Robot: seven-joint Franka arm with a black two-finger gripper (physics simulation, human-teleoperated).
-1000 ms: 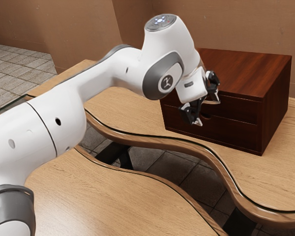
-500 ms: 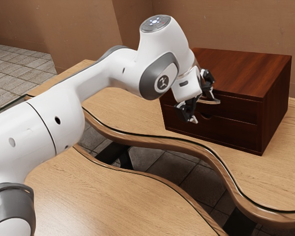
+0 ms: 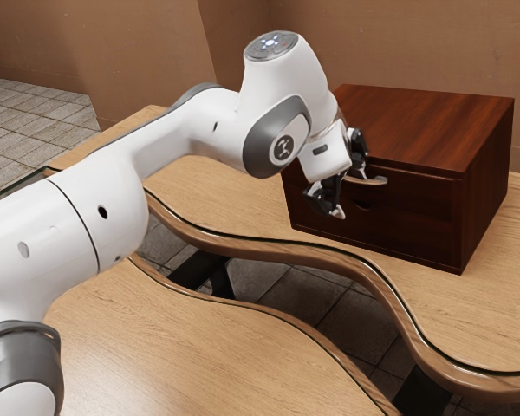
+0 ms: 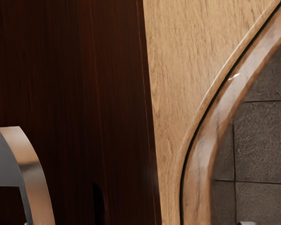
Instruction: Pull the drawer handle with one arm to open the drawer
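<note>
Exterior view: beside the arm (image 3: 182, 147), facing the cabinet (image 3: 433, 130) on the counter (image 3: 485, 295).
Wrist view: close to cabinet front.
Shared: cabinet front, counter.

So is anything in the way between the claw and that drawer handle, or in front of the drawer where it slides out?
Nothing visible does. The gripper is right at the metal handle of the upper drawer in the dark wooden cabinet. The stretch of table in front of that drawer shows bare wood.
</note>
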